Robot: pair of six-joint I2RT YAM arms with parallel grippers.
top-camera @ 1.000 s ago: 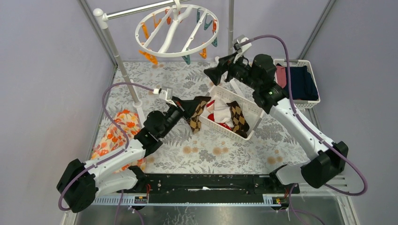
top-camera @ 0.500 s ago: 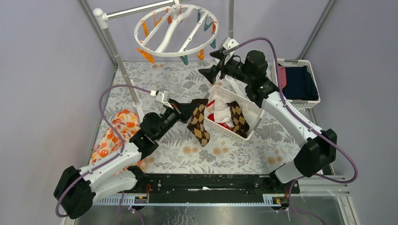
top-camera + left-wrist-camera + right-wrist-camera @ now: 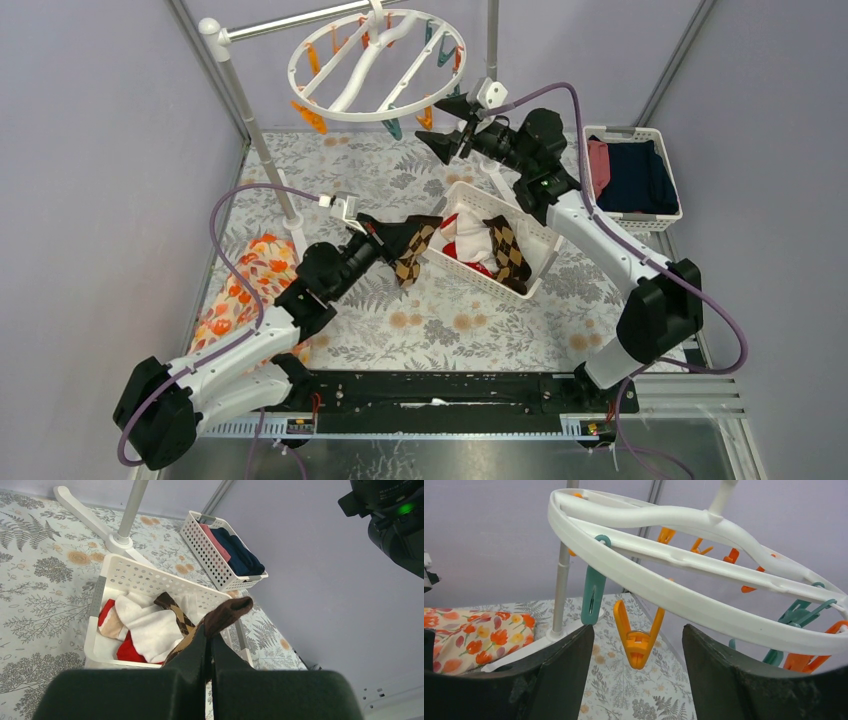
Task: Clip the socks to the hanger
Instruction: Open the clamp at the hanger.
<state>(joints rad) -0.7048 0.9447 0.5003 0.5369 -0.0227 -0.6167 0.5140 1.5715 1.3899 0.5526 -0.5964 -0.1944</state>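
The hanger (image 3: 340, 116) is a round white ring with orange and teal clothespins, hung at the back. My left gripper (image 3: 398, 238) is shut on a brown-and-tan argyle sock (image 3: 412, 255), held above the table left of the white slatted basket (image 3: 480, 283). In the left wrist view its jaws (image 3: 209, 636) pinch the sock's brown end (image 3: 226, 615). The basket holds another argyle sock (image 3: 507, 250), red socks (image 3: 462, 251) and a whitish one (image 3: 470, 228). My right gripper (image 3: 440, 128) is open just under the ring's near rim. In the right wrist view an orange clothespin (image 3: 638, 641) hangs from the rim (image 3: 664, 592) between its jaws (image 3: 638, 632), untouched.
A second white basket (image 3: 652, 223) with navy and pink clothes stands at the back right. An orange floral cloth (image 3: 240, 285) lies at the left. The stand's grey pole (image 3: 255, 130) and its white foot (image 3: 95, 522) rise at the back left, and another pole (image 3: 492, 40) behind the ring.
My right gripper has risen and moved left, up to the hanger's near rim, staying open. My left gripper has kept hold of the argyle sock, which swung out and back.
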